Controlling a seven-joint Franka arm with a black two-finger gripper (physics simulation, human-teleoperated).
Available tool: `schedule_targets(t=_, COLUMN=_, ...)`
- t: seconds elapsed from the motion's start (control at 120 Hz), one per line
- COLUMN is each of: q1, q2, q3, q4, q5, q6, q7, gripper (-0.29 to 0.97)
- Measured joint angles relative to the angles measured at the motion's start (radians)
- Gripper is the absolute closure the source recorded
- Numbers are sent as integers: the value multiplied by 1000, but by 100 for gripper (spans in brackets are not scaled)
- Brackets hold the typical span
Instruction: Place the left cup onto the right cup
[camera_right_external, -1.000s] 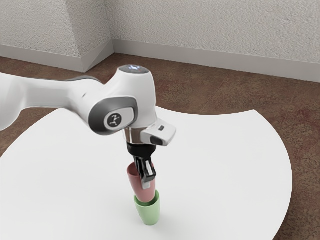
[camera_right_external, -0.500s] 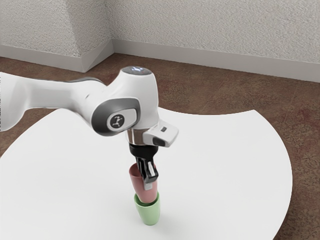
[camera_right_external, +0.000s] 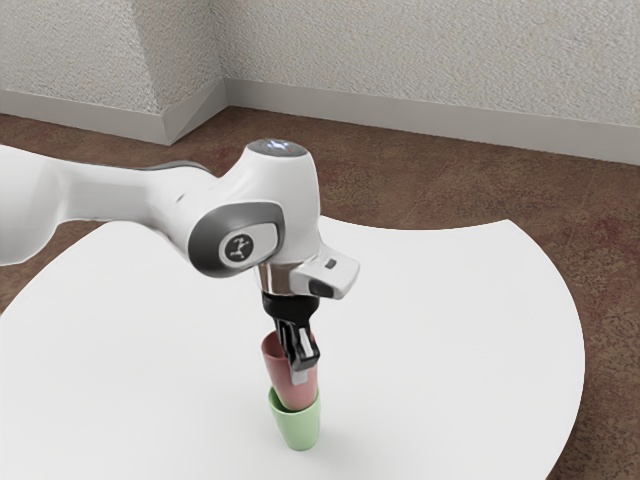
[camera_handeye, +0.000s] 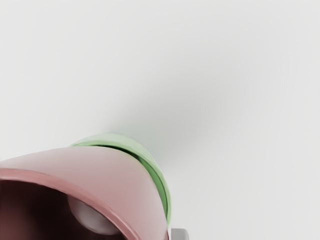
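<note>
1. Exterior view: the white arm (camera_right_external: 120, 200) comes in from the exterior view's left, running almost level above the table (camera_right_external: 450, 300). It bends sharply at a rounded wrist joint, so the hand points straight down.
2. The black gripper (camera_right_external: 298, 345) hangs below that joint, just over the near middle of the table. Its fingers stand close together and pinch the wall of the red cup (camera_right_external: 280, 378) at the rim, on the side toward the exterior view's right. One finger shows outside the wall; the other is hidden by it.
3. The red cup sits with its base inside the green cup (camera_right_external: 298, 425) and most of its body rises above the green rim. It leans a little toward the exterior view's left.
4. The green cup stands upright on the table, near the table's front edge.
5. A brown floor (camera_right_external: 450, 170) lies beyond the table, and a pale wall (camera_right_external: 400, 50) rises behind it.
6. Wrist view: the red cup (camera_handeye: 90, 170) looms just under the hand, mouth toward the camera, with its dark inside showing.
7. The rim of the green cup (camera_handeye: 156, 172) curves round the red cup's far side, touching it.
8. Beyond both cups lies the white table (camera_handeye: 200, 60), with a soft shadow spreading from them.
</note>
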Motion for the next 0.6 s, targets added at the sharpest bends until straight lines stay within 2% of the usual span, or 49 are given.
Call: schedule_targets(t=0.6, q1=1, q2=16, q3=1, q4=-5, q5=-2, q6=6, q7=-1, gripper=78)
